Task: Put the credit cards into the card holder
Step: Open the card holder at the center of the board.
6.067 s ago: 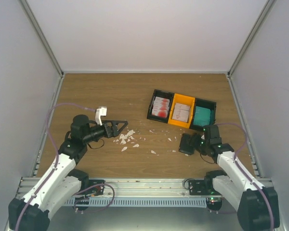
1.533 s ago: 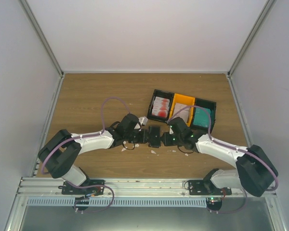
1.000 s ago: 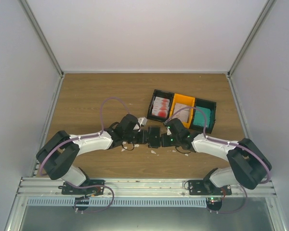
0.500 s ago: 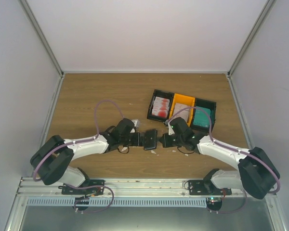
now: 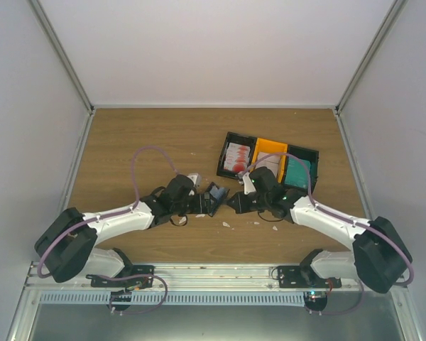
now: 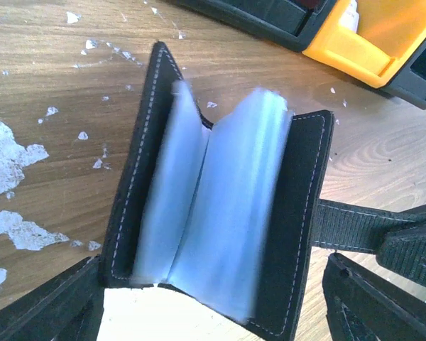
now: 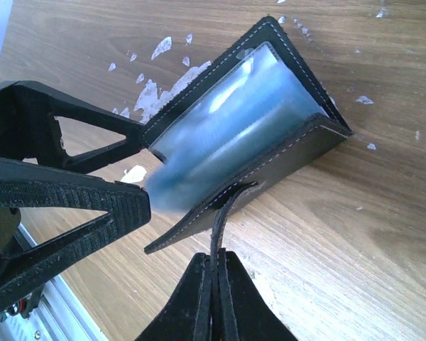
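The card holder [image 5: 214,197] is open like a book between the two arms, just over the wooden surface [image 5: 142,142], and its clear inner sleeves are showing. The right fingers [image 7: 199,305] are pressed together on its black strap [image 6: 348,226]. The left fingers [image 6: 42,312] stand wide apart on both sides of it. The credit cards [image 5: 236,158] lie in the bins [image 5: 228,135] close behind. White crumbs [image 6: 7,149] lie near.

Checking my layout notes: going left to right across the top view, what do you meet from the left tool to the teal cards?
left tool → card holder → right tool → yellow bin → teal cards
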